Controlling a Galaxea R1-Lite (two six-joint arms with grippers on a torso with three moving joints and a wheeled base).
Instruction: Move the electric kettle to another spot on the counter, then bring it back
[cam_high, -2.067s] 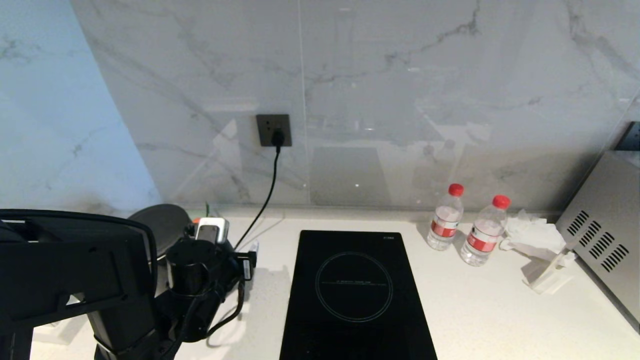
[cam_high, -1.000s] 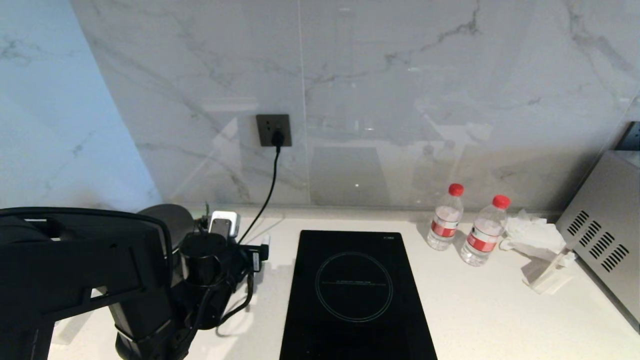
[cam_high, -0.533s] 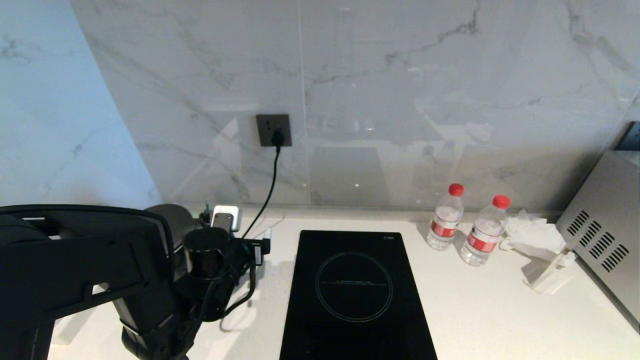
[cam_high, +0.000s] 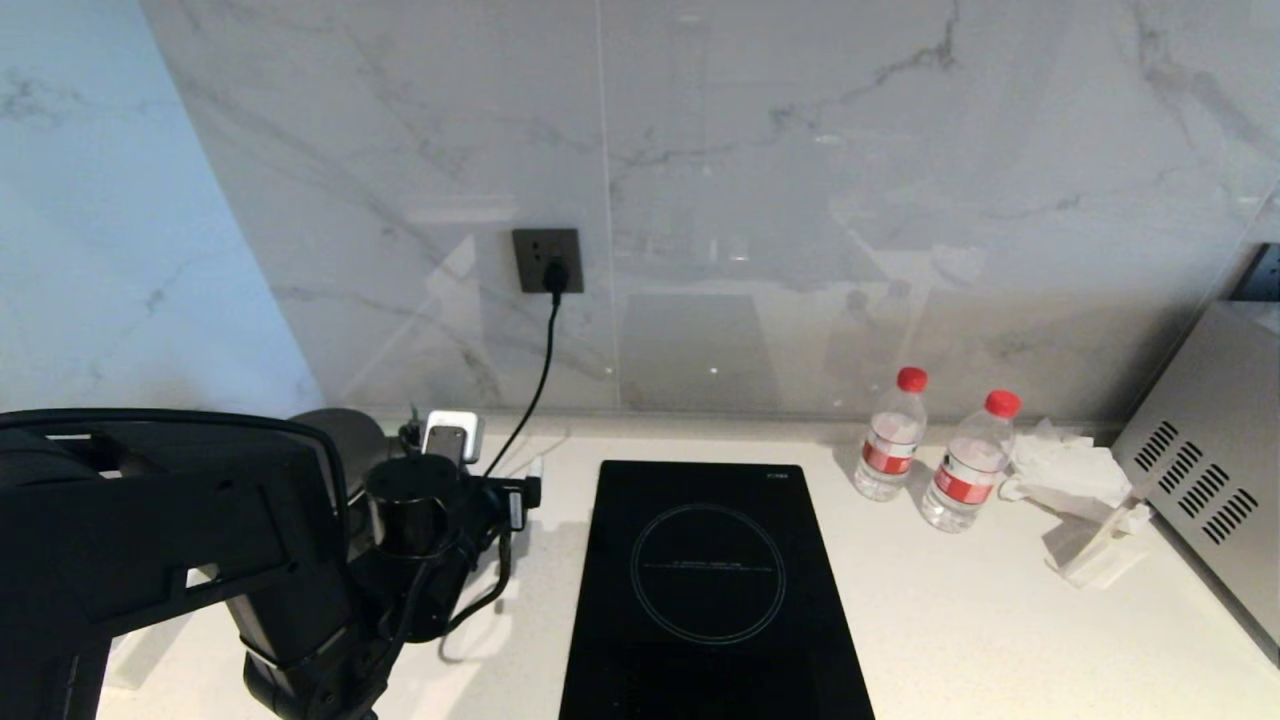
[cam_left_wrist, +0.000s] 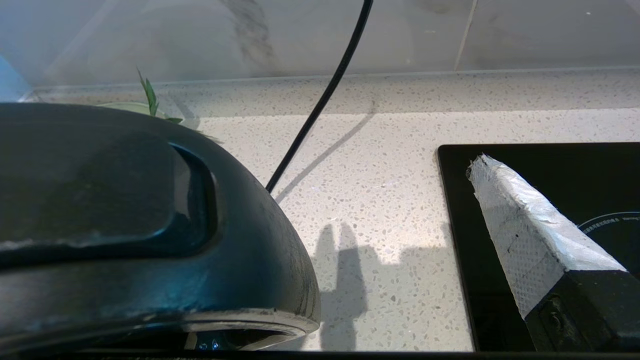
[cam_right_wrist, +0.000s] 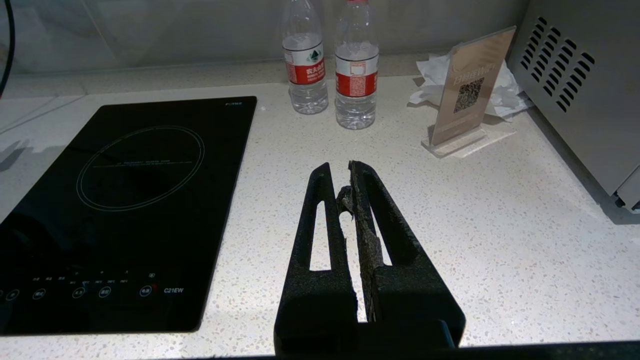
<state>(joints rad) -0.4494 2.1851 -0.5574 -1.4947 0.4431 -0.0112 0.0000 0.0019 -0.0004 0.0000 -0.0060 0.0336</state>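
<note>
Kettle (cam_left_wrist: 125, 240) sits at the back left of the bench (cam_high: 950, 620), beside the hob (cam_high: 710, 590). Left gripper (cam_left_wrist: 400, 240) has its jaws wide open around the handle (not squeezing it). Right gripper (cam_right_wrist: 345, 182) has its jaws closed, holding nothing.

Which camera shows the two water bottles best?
The right wrist view: both water bottles stand close, labels readable, caps cut off. The head view shows them whole but small. The left wrist view shows none.
</note>
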